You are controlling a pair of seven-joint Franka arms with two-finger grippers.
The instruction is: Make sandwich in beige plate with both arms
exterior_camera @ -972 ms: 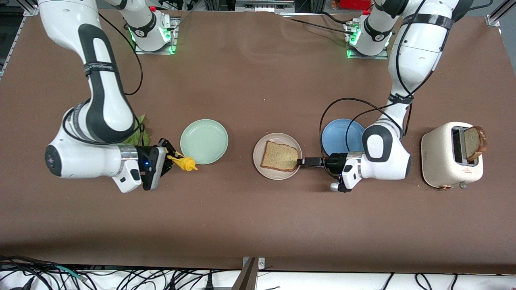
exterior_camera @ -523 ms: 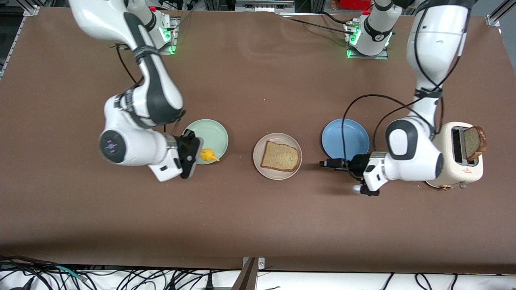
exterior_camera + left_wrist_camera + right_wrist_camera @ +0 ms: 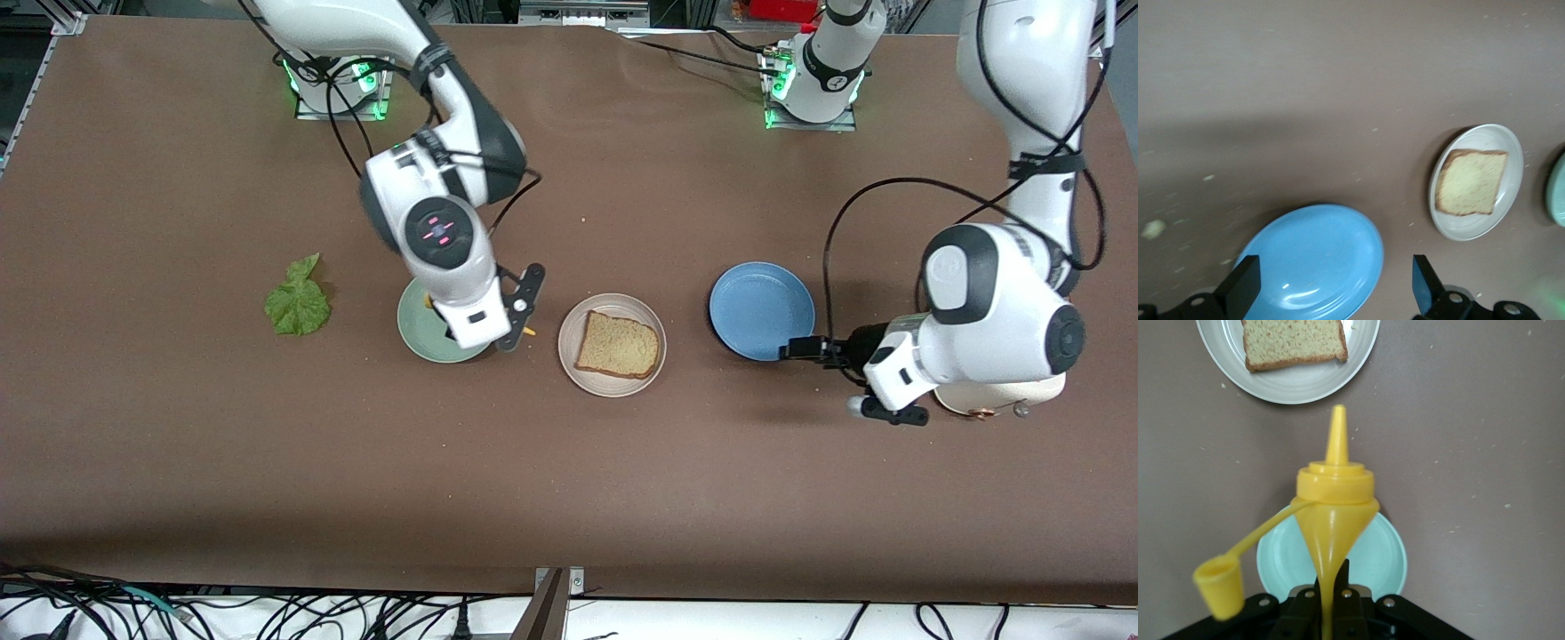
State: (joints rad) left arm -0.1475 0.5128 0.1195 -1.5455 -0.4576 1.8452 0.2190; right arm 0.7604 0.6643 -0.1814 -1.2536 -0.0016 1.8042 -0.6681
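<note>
The right gripper is clamped on the thin base of a yellow plastic squeeze bottle with a pointed nozzle, its small cap dangling on a strap to one side. It hangs over the round mint-green plate, at the edge toward the round pale cream-beige plate, and the nozzle points toward that plate. One square-ish slice of tan-brown bread with a darker crust lies flat on the beige plate, which sits about midway along the brown table. A ruffled green lettuce leaf lies on the table, toward the right arm's end, well apart from the mint-green plate.

The left gripper has its fingers spread wide with nothing between them, over the rim of the round blue plate. This plate stands beside the beige one, toward the left arm's end. The left arm's bulk covers most of a cream-coloured toaster at that end.
</note>
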